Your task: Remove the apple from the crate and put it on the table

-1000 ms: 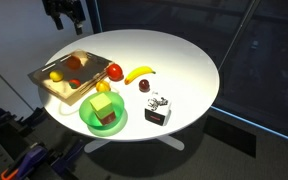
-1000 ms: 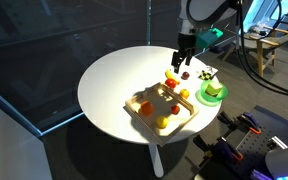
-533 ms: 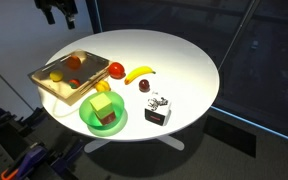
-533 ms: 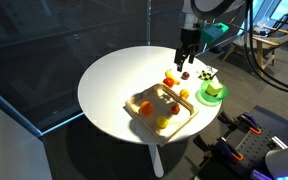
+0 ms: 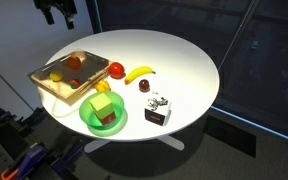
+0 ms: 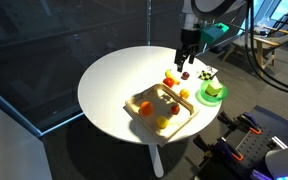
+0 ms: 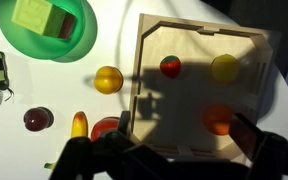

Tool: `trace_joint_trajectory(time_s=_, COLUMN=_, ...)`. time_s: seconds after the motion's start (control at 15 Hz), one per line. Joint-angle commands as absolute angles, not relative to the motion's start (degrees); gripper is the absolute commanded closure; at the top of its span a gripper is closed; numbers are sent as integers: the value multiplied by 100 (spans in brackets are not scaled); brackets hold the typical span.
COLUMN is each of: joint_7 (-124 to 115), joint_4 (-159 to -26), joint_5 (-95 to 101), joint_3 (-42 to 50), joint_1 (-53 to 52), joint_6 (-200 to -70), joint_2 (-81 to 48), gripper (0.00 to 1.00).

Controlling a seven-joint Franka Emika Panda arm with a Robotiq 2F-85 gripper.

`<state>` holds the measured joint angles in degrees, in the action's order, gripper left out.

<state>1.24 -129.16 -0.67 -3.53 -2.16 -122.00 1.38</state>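
Note:
The light-wood crate (image 5: 52, 85) (image 6: 136, 103) (image 7: 199, 40) lies on the round white table (image 5: 174, 55) (image 6: 114, 70). In the crate lie a small red strawberry (image 5: 76, 62) (image 6: 174, 109) (image 7: 170, 66), an orange fruit (image 7: 218, 120) and a yellow fruit (image 7: 224, 67). My gripper (image 5: 59, 10) (image 6: 186, 58) (image 7: 184, 150) hangs high above the crate, open and empty, touching nothing. Its dark fingers frame the bottom of the wrist view.
Beside the crate on the table lie a larger red fruit (image 5: 115, 70) (image 7: 106, 128), a banana (image 5: 139, 73) (image 7: 79, 125), a dark-maroon fruit (image 5: 144, 86) (image 7: 37, 118) and a yellow-orange fruit (image 7: 108, 79). A green bowl (image 5: 88, 122) (image 7: 24, 45) holds blocks. A small checkered object (image 5: 157, 108) stands near the edge.
My gripper rose a little between one second and half a second ago. Since then nothing has moved.

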Motion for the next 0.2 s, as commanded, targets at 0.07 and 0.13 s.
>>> trace_joint_trajectory(time_s=0.07, joint_7=121, joint_4=-12907, joint_5=-66, joint_3=-328, joint_1=-243, joint_6=-12186, joint_2=137, gripper=0)
trace_joint_trajectory(time_s=0.13, joint_7=120, joint_4=-12907, joint_5=-66, joint_3=-328, joint_1=-243, joint_6=-12186, joint_2=137, gripper=0)
